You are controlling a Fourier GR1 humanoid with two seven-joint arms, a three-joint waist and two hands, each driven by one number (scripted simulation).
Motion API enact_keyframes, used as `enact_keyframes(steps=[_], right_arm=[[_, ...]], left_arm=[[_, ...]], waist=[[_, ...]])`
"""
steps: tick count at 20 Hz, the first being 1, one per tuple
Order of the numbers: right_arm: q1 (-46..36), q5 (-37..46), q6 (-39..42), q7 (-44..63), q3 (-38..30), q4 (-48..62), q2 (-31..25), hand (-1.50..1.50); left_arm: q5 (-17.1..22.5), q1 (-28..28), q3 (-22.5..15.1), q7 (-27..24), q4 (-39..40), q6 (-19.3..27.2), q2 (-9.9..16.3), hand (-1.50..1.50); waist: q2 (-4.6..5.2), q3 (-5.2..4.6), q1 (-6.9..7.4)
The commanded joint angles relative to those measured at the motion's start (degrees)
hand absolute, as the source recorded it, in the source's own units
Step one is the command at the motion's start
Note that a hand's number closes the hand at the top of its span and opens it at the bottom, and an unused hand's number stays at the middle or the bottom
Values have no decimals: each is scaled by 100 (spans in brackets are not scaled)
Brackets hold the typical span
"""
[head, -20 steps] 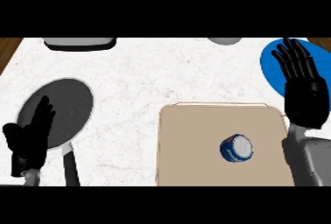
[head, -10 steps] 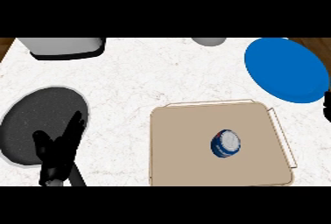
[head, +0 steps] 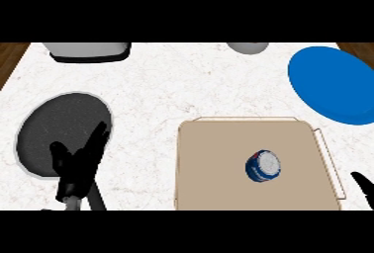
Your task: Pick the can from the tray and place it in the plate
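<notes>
can (head: 263, 166): upright on tray (head: 219, 168); I judge it light, rigid, slick; grasp round its sides.
my left hand (head: 79, 163): fingers straight, empty.
my right hand (head: 363, 183): only a tip shows; fingers unreadable.
plate (head: 332, 84): blue, well apart.

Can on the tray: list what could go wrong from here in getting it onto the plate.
1. The can stands apart from both hands; only a tip of the right robot hand shows at the lower right edge, so its approach may be poorly seen.
2. The tray has a raised rim; a low carry could catch it.
3. The blue plate runs off the right edge of the view, so placement could land off-centre.
</notes>
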Motion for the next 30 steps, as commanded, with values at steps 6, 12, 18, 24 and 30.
enact_keyframes(steps=[6, 12, 18, 24, 30], right_arm=[[1170, 874, 1984, 2312, 618, -1419, -1053, -150], [138, 1589, 2671, 4429, 1451, -1666, -1276, -150], [-1274, 2300, 2882, 5450, 2639, -909, -951, -150], [-2205, 2446, 3578, 6057, 2825, -85, -346, -150], [-2261, 2972, 3432, 5874, 3320, 553, 579, -150]], left_arm=[[29, -25, -102, -97, 253, -345, -45, 0], [-50, -38, -128, 150, -54, -297, -17, 0], [-404, -89, -396, 207, -4, 8, -407, 0], [-339, -98, -181, -196, 447, -225, -478, 0], [-431, -11, -204, 115, 59, -124, -500, 0]], waist=[[64, -31, 157], [55, -16, 314], [43, -5, 292], [54, -6, 262], [37, 2, 239]])
